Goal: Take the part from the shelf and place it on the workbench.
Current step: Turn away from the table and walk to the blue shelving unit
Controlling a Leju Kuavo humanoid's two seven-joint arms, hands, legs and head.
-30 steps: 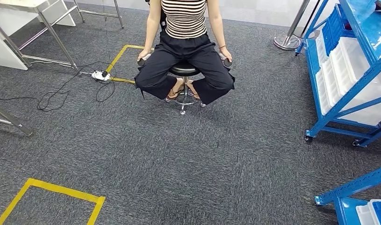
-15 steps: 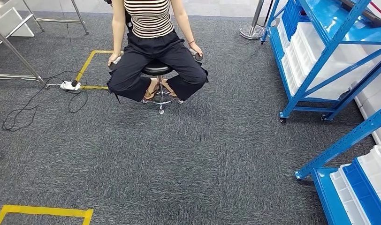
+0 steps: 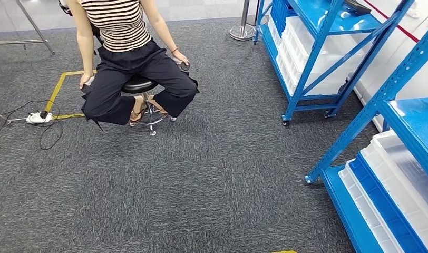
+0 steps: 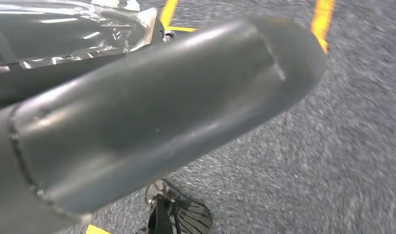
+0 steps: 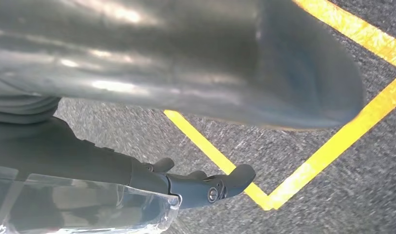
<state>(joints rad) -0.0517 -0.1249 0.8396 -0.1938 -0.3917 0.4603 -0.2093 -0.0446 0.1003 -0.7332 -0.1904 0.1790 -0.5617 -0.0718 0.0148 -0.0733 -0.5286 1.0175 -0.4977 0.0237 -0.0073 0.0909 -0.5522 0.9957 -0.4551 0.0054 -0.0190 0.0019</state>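
Two blue racks stand on my right in the head view. The near shelf [image 3: 370,108] carries flat white trays [image 3: 407,179] and a blue tray [image 3: 386,205] on its low level. The far shelf [image 3: 312,60] holds white bins [image 3: 293,39]. I cannot pick out the part on either rack. My left hand [image 4: 162,112] hangs over the carpet, its thick thumb stretched out with nothing against it. My right hand [image 5: 196,87] hangs too, its dark fingers [image 5: 210,187] extended and holding nothing.
A person [image 3: 122,31] sits on a stool [image 3: 140,87] ahead to the left. A power strip [image 3: 35,117] with cables lies beside yellow floor tape [image 3: 59,87]. A stanchion base [image 3: 242,32] stands by the far shelf. Grey carpet spreads between me and the racks.
The whole picture has slid left, so the camera has turned right. The person sits further left in frame and the blue shelves take up more of the right side.
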